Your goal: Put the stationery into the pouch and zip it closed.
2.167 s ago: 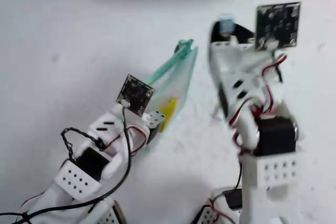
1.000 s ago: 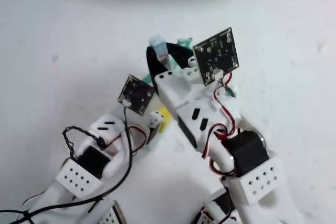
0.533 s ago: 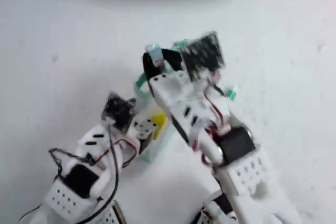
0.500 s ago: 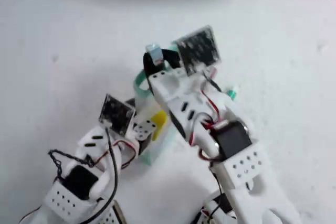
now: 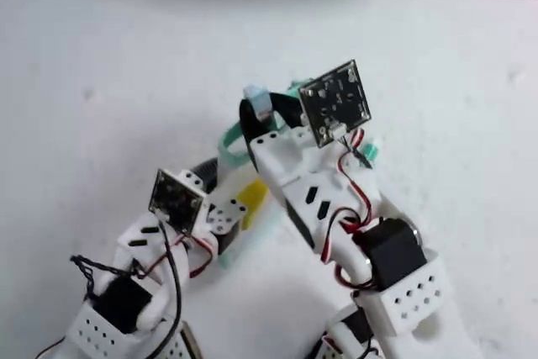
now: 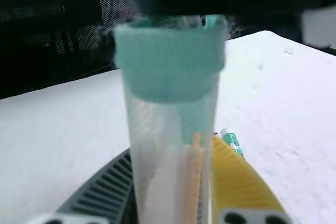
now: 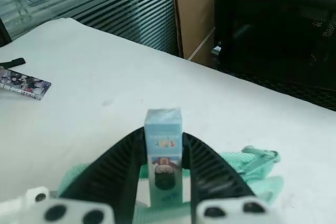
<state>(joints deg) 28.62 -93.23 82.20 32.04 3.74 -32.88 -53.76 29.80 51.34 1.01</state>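
At table centre: pouch [image 5: 229, 139] [image 6: 168, 108] is held up, its teal rim toward the right gripper [image 5: 256, 113] [image 7: 164, 136].
Left gripper [image 5: 220, 206] [image 6: 170, 192]: jaws closed on the pouch's lower part, one finger on each side.
Right gripper: jaws clamp a light-blue eraser [image 5: 255, 98] [image 7: 164, 150] upright, just above the pouch rim.
Green-tipped pen [image 5: 370, 150] [image 6: 231, 142]: lies on the white table [image 5: 101, 56] beside the pouch.

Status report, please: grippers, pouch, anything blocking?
Left gripper shut on pouch. Right gripper shut on eraser, above pouch. Pen loose on table beside pouch.
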